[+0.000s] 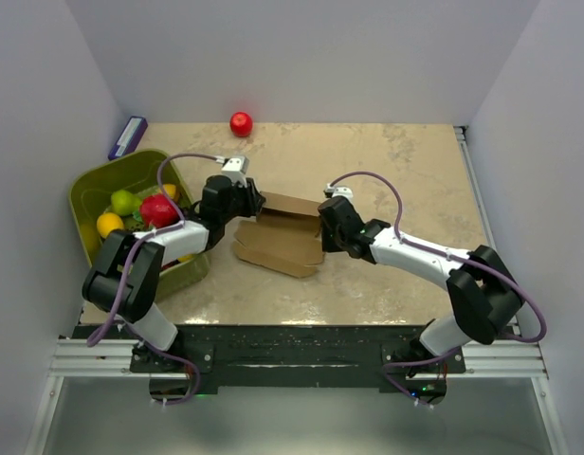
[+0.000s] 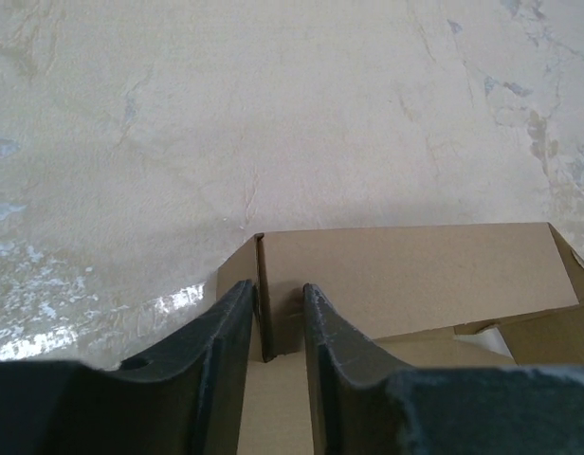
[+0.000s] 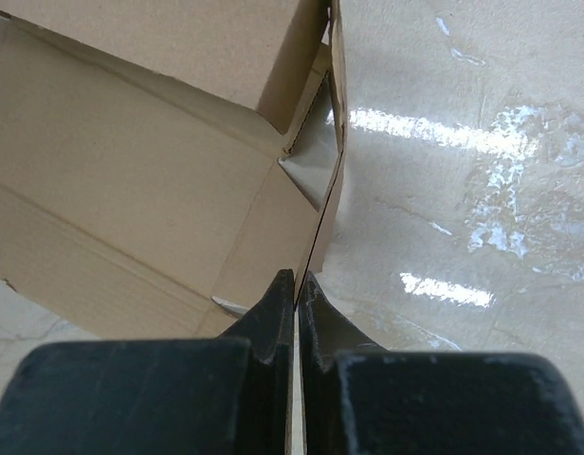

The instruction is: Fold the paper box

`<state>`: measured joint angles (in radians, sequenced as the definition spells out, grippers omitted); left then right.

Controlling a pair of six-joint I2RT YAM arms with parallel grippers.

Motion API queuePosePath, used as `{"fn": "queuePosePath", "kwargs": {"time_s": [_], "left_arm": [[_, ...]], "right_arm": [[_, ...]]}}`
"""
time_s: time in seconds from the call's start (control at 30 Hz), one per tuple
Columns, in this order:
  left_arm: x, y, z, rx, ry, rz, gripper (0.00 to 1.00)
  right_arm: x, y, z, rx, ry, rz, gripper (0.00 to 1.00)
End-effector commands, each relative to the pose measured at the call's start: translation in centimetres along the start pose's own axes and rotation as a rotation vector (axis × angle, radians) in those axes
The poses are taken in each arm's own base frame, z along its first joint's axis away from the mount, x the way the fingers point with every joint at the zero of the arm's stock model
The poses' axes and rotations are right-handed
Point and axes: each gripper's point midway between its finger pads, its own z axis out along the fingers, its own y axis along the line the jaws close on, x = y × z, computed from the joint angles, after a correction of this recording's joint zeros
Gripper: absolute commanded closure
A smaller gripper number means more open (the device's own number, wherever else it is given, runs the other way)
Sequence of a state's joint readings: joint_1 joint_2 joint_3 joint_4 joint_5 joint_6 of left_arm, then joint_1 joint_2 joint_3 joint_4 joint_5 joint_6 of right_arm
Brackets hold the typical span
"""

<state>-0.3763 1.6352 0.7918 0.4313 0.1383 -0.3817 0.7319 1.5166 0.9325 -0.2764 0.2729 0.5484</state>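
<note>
The box (image 1: 278, 245) lies part-folded in the middle of the table (image 1: 396, 171), between the two arms. The right gripper (image 3: 295, 280) is clenched on its right end flap (the thin card edge is caught between the fingers). The left gripper (image 2: 278, 296) straddles the left end wall, jaws slightly apart, one finger against it.

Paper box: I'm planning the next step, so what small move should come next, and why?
Probably open the left gripper further and draw it back from the end flap it straddles: its fingers show a gap around the card, while the right gripper pinches the opposite end wall of the paper box.
</note>
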Motion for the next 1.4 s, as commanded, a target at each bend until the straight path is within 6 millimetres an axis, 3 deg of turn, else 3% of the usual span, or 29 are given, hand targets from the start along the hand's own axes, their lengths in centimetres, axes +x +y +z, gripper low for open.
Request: {"fn": "queuePosePath", "kwargs": {"time_s": [0.0,0.07,0.1,0.13,0.23,0.43,0.67,0.77,0.8,0.87,0.9,0.97,1.0,1.1,1.2,1.27,1.3,1.37], "left_arm": [[2.1,0.1,-1.3,-0.067,0.045,0.058,0.54],[1.0,-1.6,-2.0,-0.049,-0.002,0.113,0.46],[0.4,-1.7,-2.2,-0.072,-0.024,0.132,0.37],[-0.5,-2.9,-2.5,-0.055,-0.050,0.165,0.34],[-2.5,-4.0,-3.2,-0.074,-0.091,0.198,0.28],[-5.8,-4.8,-6.4,-0.178,-0.226,0.230,0.21],[-5.5,-5.3,-8.7,-0.239,-0.269,0.251,0.19],[-3.7,-7.7,-8.9,-0.111,-0.235,0.249,0.25],[-1.0,-9.1,-9.0,-0.020,-0.188,0.242,0.27],[1.2,-10.9,-9.2,0.090,-0.174,0.207,0.33],[4.7,-11.4,-9.4,0.146,-0.107,0.186,0.34],[6.7,-12.1,-9.4,0.194,-0.094,0.158,0.39],[9.4,-12.3,-9.4,0.219,-0.032,0.153,0.41],[12.3,-14.3,-9.5,0.315,0.002,0.159,0.42],[15.0,-14.6,-8.8,0.329,0.057,0.182,0.42],[15.2,-14.6,-7.7,0.306,0.064,0.192,0.42],[17.2,-13.4,-7.1,0.250,0.133,0.223,0.42],[17.5,-12.3,-5.8,0.148,0.159,0.249,0.43]], "right_arm": [[-2.6,1.8,-0.4,-0.051,-0.068,0.048,1.00],[-2.7,1.3,-0.5,-0.022,-0.070,0.032,1.00],[-2.7,1.1,-0.5,-0.015,-0.069,0.027,1.00],[-2.4,0.8,-0.5,-0.004,-0.061,0.019,1.00],[-2.3,0.2,-0.6,0.023,-0.056,-0.004,1.00],[-2.1,-0.7,-1.0,0.056,-0.053,-0.042,1.00],[-2.0,-1.1,-1.2,0.066,-0.050,-0.061,1.00],[-2.0,-1.2,-1.2,0.073,-0.052,-0.066,1.00],[-2.0,-1.2,-1.2,0.075,-0.052,-0.066,1.00],[-2.0,-1.2,-1.2,0.074,-0.051,-0.064,1.00],[-2.1,-1.2,-1.2,0.074,-0.053,-0.060,1.00],[-2.1,-1.0,-1.2,0.068,-0.050,-0.057,1.00],[-2.0,-1.0,-1.2,0.067,-0.048,-0.060,1.00],[-2.3,-0.8,-1.3,0.062,-0.048,-0.056,1.00],[-2.4,-0.6,-1.5,0.051,-0.047,-0.049,1.00],[-2.5,-0.3,-1.6,0.037,-0.042,-0.047,1.00],[-2.6,-0.1,-1.7,0.030,-0.040,-0.048,1.00],[-2.6,0.0,-1.7,0.029,-0.036,-0.050,1.00]]}}
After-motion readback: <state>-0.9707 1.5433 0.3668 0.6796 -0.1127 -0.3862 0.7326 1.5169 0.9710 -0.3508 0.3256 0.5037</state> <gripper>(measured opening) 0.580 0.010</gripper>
